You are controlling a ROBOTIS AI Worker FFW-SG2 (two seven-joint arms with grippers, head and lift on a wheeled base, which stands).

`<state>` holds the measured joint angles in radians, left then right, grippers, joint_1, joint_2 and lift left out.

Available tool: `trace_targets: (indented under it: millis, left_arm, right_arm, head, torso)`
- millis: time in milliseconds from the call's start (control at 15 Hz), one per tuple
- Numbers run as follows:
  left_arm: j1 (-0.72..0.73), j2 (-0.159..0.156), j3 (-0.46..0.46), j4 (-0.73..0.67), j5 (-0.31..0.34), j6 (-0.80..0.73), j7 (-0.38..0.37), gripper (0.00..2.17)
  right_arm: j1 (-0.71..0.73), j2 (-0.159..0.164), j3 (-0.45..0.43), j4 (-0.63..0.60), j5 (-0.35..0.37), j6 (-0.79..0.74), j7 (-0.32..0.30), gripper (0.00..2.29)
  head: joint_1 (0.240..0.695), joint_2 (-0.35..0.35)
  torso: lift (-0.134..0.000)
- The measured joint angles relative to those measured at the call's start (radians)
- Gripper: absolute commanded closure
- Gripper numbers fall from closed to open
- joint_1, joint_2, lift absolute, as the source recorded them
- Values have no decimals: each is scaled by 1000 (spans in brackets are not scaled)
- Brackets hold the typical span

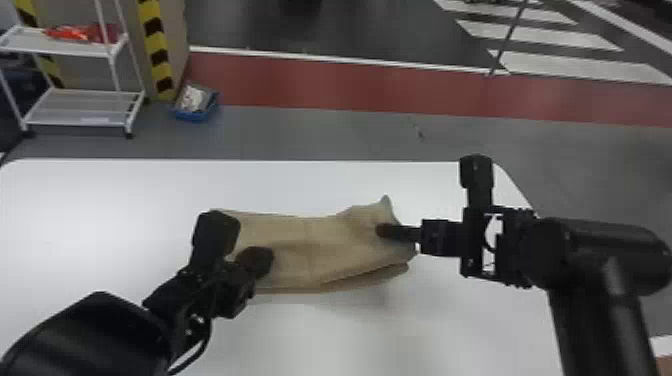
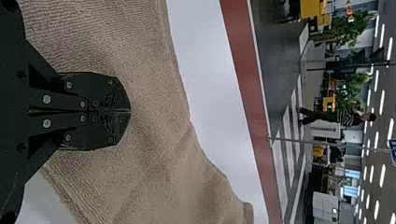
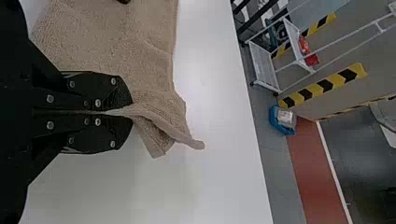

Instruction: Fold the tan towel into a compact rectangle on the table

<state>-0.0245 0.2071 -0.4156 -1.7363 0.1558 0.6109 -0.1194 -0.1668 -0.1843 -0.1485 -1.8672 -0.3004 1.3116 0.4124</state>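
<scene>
Left gripper (image 1: 257, 260) angled in from near-left, fingers together, covering part of tan towel (image 1: 310, 245). Right gripper (image 1: 387, 231), pointing left, pinches towel's right end. Towel inward of table's (image 1: 100, 210) far edge; cart (image 1: 75, 107), blue bin (image 1: 197, 116) beyond.

"What's on that white shelf rack (image 1: 82, 116)?"
"Something red (image 1: 82, 33), up on its top shelf."
"And the blue bin (image 1: 194, 116)?"
"On the floor, near the striped post (image 1: 159, 55). The red floor strip (image 1: 350, 87) runs off rightward."
</scene>
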Motion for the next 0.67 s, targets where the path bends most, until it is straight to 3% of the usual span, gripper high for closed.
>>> trace_targets:
  millis: [400,667]
  left_arm:
    - [38,2,2,-26,55,10,-60,1345]
    - [113,33,78,-162,118,22,-83,1345]
  right_arm:
    - [10,0,-13,-93,-50,57,-28,1210]
    - [13,-5,-41,-114,-70,68,-35,1210]
  head:
    - [695,-200]
    - [695,-200]
  torso:
    - [-124]
    - [-124]
